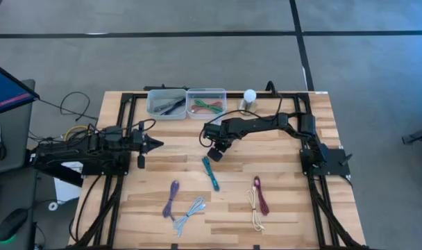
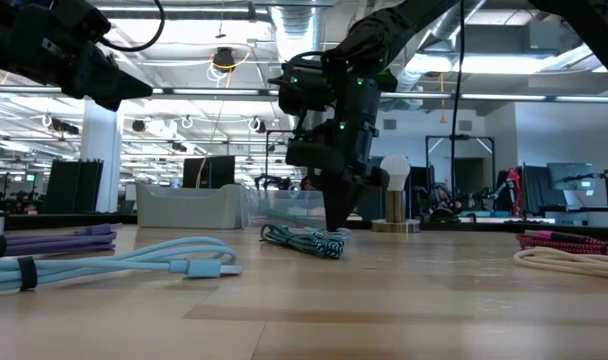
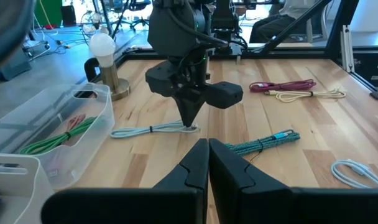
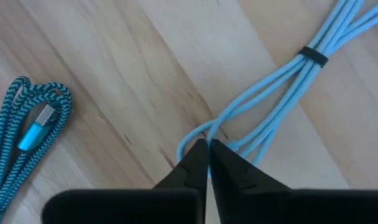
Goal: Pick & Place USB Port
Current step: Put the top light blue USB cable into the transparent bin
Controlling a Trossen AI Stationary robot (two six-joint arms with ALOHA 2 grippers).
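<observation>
2 grippers are under report. My right gripper (image 1: pixel 216 151) is at the centre of the high view, pointing down onto the wooden slat table (image 1: pixel 280 208). Its fingers are closed until they all but meet on the looped end of the light-blue cable bundle (image 4: pixel 282 81). My left gripper (image 1: pixel 155 144) waits at centre-left of the high view, fingers pressed together and holding nothing.

Findings, as judgement:

1. The hold is at the very tip of the loop, and probably on only 1 or 2 strands. On lifting, a thin strand could slide out through the tips and drop the bundle back on the wood.
2. Only 1 black tie (image 4: pixel 313 56) binds the strands, well away from the pinch. Pulling from the loop end may draw it open, leaving the rest hanging long and swinging.
3. The teal braided cable (image 1: pixel 211 172) lies near, just below the gripper in the high view. A trailing tail could drag across it and shift it.
4. The 2 clear plastic bins (image 1: pixel 166 103) sit at upper centre of the high view. A dangling end could catch a rim or fall outside on release.
</observation>
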